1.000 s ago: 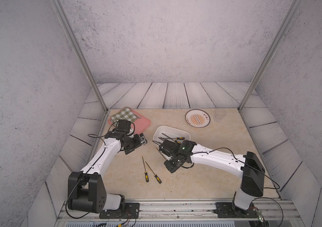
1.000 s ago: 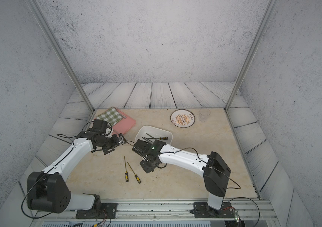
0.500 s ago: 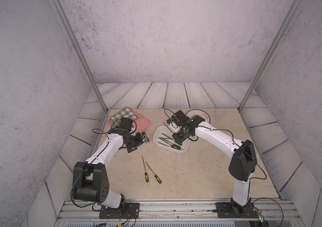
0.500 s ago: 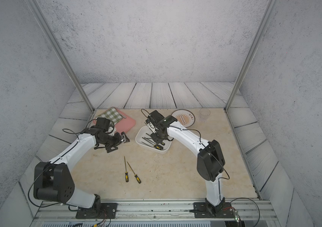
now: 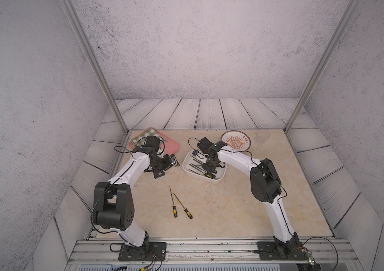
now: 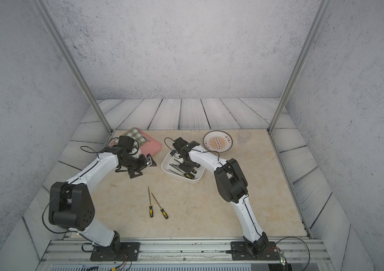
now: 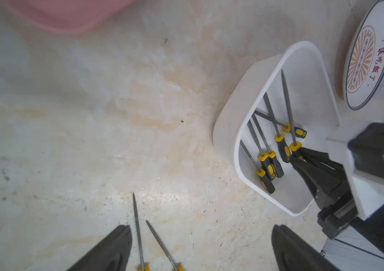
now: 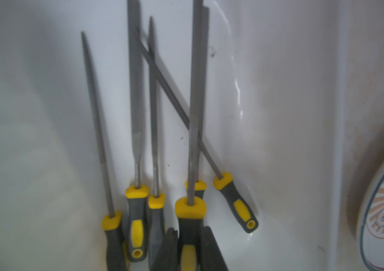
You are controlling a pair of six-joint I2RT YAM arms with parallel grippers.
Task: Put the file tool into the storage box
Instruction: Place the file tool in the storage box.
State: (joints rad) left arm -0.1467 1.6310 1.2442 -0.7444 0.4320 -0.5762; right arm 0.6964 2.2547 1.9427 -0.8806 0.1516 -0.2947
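Marble tabletop [image 5: 221, 211]; right gripper [image 8: 190, 248] clamped on file [image 8: 194, 117] handle, low inside white box [image 8: 280, 93]. Settle handle beside other files [image 8: 137, 93], then part jaws gently. Left gripper [image 7: 200, 231] spread apart, clear of box

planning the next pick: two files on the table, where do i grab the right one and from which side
I'd grip the right file by its black-and-yellow handle, from straight above, jaws across it. It lies flat on the table; the shaft is thin, and the left file sits closest at the tips.
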